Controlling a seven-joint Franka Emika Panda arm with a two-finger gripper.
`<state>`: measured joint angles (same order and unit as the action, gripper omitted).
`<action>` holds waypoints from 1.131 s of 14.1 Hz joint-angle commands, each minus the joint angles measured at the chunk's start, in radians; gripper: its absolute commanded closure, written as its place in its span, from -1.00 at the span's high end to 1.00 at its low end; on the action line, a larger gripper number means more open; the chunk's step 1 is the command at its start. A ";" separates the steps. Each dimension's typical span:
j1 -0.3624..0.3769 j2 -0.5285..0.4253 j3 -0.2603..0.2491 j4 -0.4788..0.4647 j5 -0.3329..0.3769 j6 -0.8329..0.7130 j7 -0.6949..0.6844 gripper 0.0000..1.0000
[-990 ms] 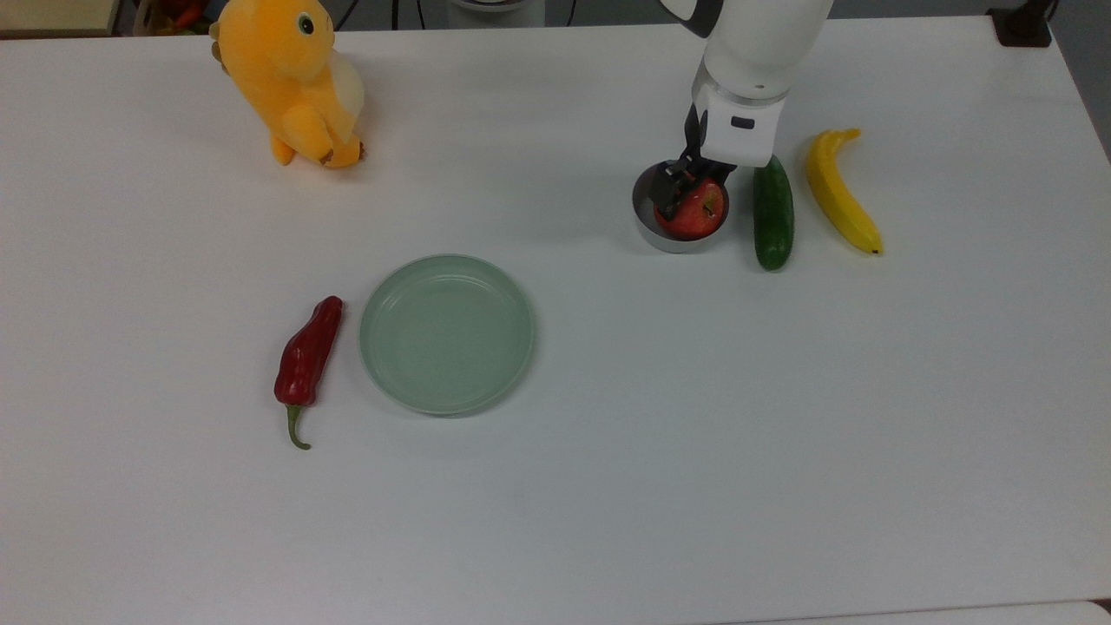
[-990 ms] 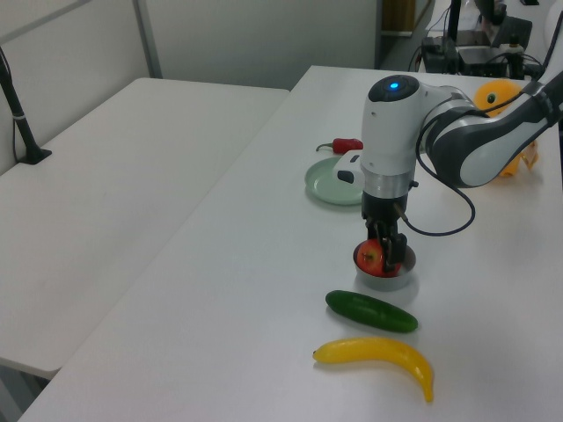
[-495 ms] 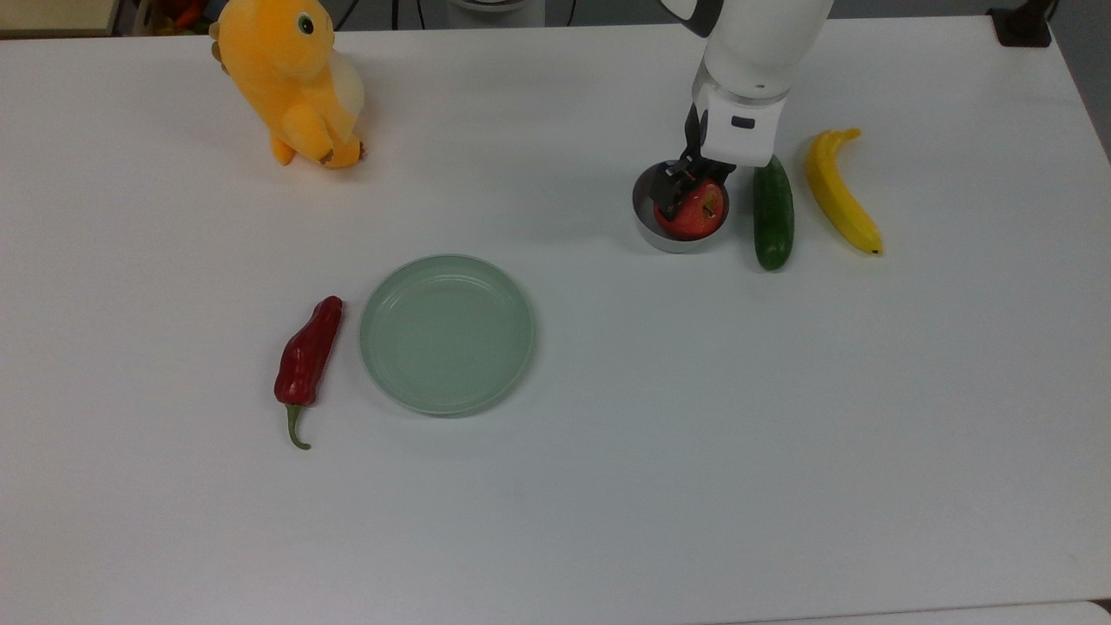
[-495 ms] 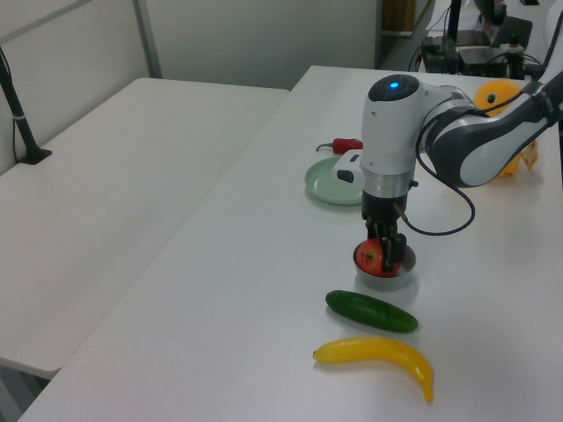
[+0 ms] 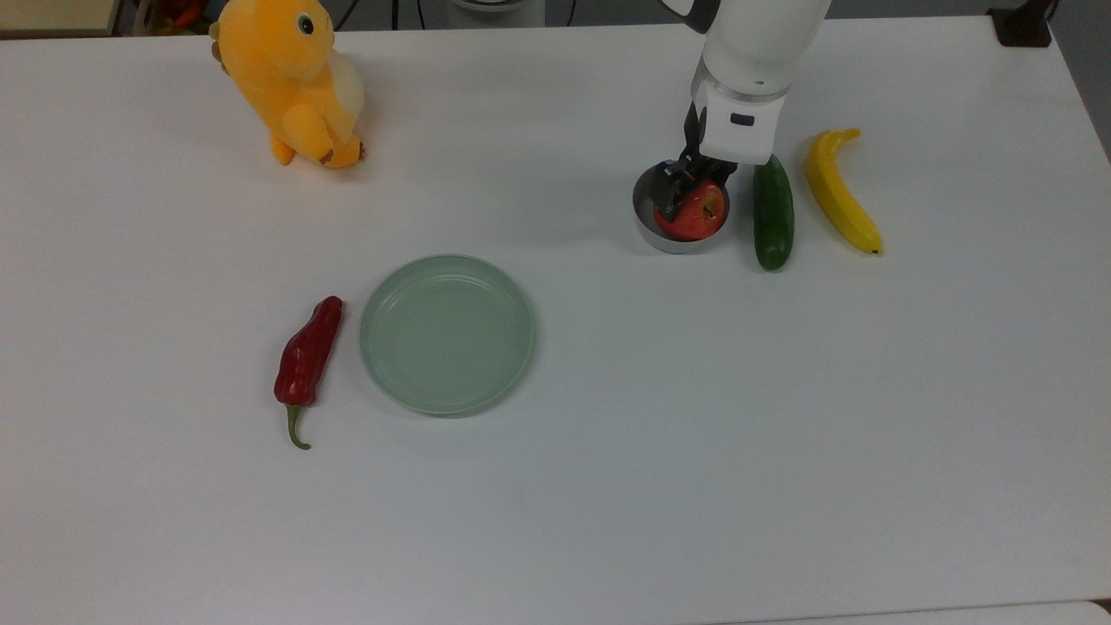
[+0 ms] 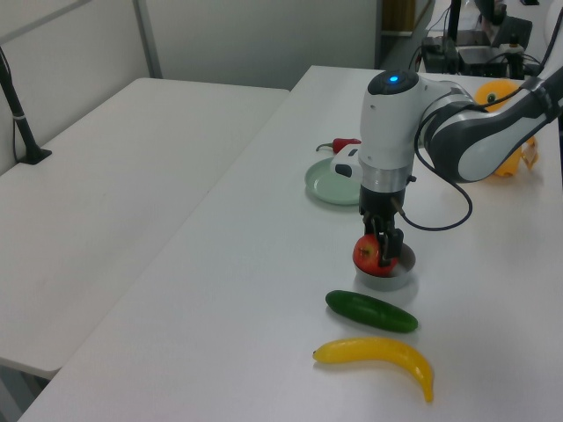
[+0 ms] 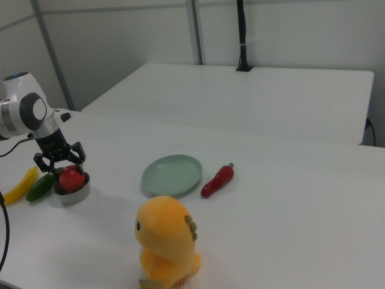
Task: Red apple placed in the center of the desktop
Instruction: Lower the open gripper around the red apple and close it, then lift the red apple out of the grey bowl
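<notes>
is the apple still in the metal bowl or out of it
Partly out. The gripper is shut on the red apple, which sits partly above the rim of the metal bowl in the left view, not yet clear of it.

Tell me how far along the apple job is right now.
Done: the pincer is shut on the red apple. In hand: in the left view the apple sits slightly raised but still partly inside the small metal bowl, so the lift is under way. Left: carrying it to the bare middle of the desktop, right of the green plate in the top view, and letting go.
</notes>
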<state>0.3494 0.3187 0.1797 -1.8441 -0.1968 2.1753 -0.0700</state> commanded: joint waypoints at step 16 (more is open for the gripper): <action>-0.108 -0.165 0.006 0.023 0.028 -0.011 0.012 -0.01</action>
<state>0.2836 0.1547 0.1797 -1.8346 -0.1934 2.1713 -0.0677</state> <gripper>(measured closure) 0.229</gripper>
